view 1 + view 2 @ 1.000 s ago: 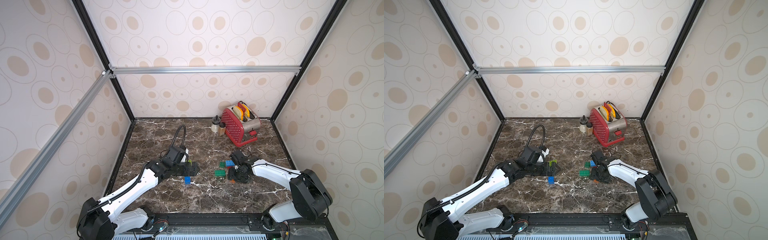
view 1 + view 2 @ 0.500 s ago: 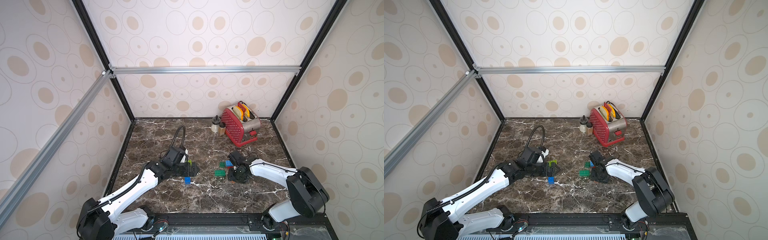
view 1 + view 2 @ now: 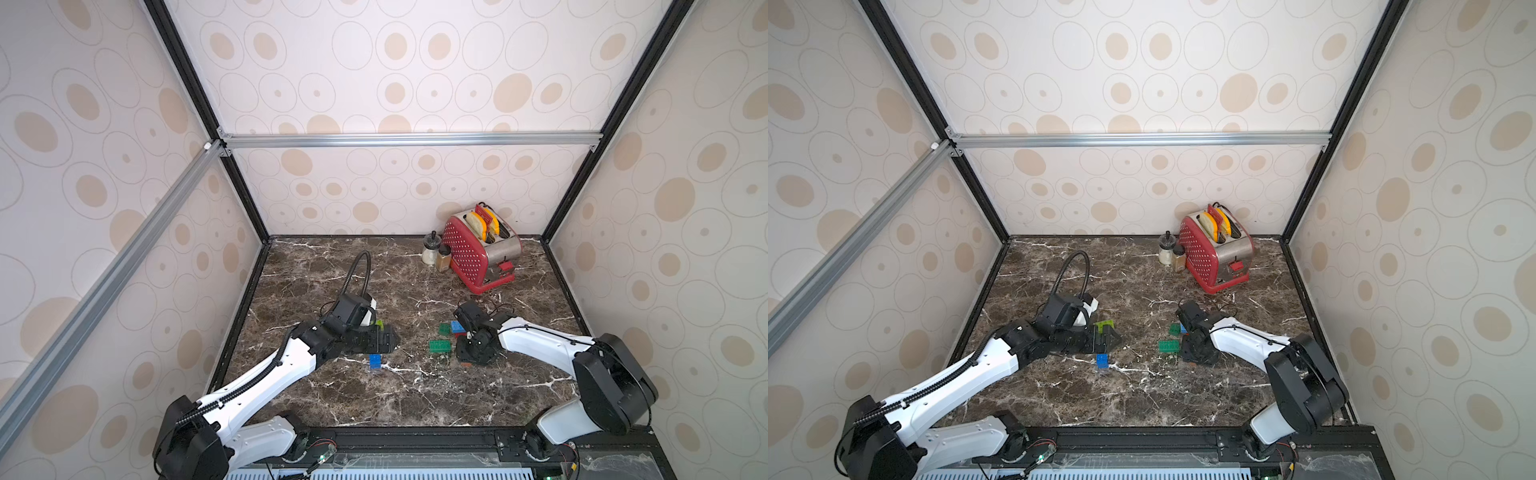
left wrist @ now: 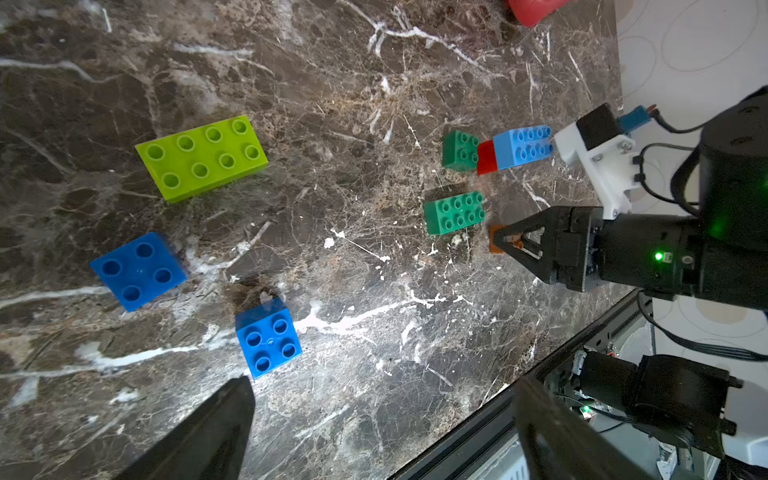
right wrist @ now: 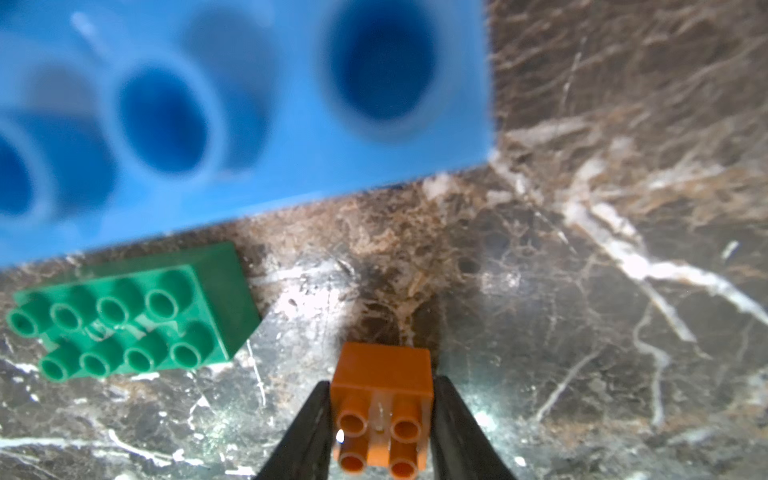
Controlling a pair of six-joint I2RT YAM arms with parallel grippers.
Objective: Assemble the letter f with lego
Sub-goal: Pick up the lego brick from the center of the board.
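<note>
My right fingers [image 5: 308, 432] grip the orange brick [image 5: 383, 397], oblong green brick [image 3: 439, 345] at its ten o'clock; left fingers [image 4: 208, 432] wide open.

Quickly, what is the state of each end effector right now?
Left end effector: open, holding nothing.
Right end effector: closed on the orange square brick.

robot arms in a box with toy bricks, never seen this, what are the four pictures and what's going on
Two white robot arms work on a marble table inside a booth. The two wide pictures come from two cameras overhead; the two close-ups come from cameras on the arms' wrists. On the table lie toy bricks, including a lime green brick, two blue bricks and a dark green brick. A red toaster stands at the back. The right gripper pinches an orange brick; the left gripper is open and empty.
</note>
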